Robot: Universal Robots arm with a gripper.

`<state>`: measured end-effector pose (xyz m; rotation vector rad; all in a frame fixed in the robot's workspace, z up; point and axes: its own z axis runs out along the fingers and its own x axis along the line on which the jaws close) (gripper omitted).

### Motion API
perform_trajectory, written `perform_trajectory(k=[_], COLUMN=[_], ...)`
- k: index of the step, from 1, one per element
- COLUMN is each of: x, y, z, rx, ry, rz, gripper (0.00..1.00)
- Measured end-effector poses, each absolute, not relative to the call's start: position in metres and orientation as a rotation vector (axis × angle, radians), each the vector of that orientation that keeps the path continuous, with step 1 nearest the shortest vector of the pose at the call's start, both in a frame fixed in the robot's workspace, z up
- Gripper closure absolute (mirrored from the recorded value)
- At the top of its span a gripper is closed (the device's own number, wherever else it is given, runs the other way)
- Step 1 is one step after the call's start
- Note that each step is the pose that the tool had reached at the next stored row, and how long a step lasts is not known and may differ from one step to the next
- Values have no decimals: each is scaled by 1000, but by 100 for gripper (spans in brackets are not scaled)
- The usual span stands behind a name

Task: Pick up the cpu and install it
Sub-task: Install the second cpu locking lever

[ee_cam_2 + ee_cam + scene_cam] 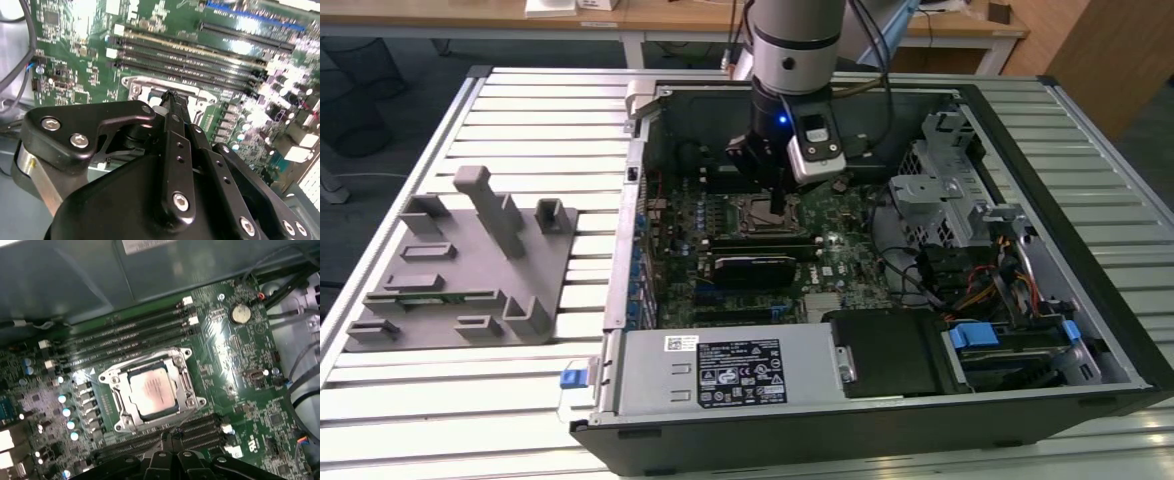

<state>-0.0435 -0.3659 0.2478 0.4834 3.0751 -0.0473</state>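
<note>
The cpu (pixel 150 391), a pale silvery square chip, lies flat inside the metal-framed socket (pixel 186 385) of the green motherboard (pixel 240 360) in the first wrist view. My gripper (pixel 172 434) hovers just beside the socket's edge, its black fingers drawn together and shut with nothing between them. In the second wrist view the gripper (pixel 169 96) points down at the socket frame (pixel 134 86), and its body hides the chip. In the exterior view the gripper (pixel 778 208) hangs inside the open computer case (pixel 634 150) over the socket (pixel 754 213).
Memory slots (pixel 125 335) run along both sides of the socket. A grey slotted holder block (pixel 467 260) stands on the slatted table at the exterior view's left. Drive cages and cables (pixel 961 230) crowd the case on the exterior view's right, with the power supply (pixel 734 370) at the front.
</note>
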Motion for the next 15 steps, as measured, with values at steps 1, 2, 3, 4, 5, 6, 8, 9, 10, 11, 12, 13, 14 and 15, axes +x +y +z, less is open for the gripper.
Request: perform_trajectory(k=[1,2,3,4,5,6,8,9,10,11,12,13,14,15], x=[-43,-43,-43,-44,-44,-44,-43,-43,-43,-43,-43,-43,-43,-43], y=[-367,-369,-370,-370,-370,-370,-371,-371,-371,-371,-371,-371,-371,-371], z=[248,248,247,247,246,246,245,245,244,244,243,243,242,242], rx=[483,482,480,476,468,455,413,385,358,330,301,272,245,217], ry=[3075,3075,3074,3075,3076,3078,3083,3087,3090,3093,3095,3098,3100,3102], rz=[-50,-53,-56,-58,-60,-61,-61,-61,-61,-61,-60,-60,-60,-60], gripper=[89,89,89,89,89,89,89,89,89,89,89,89,89,89])
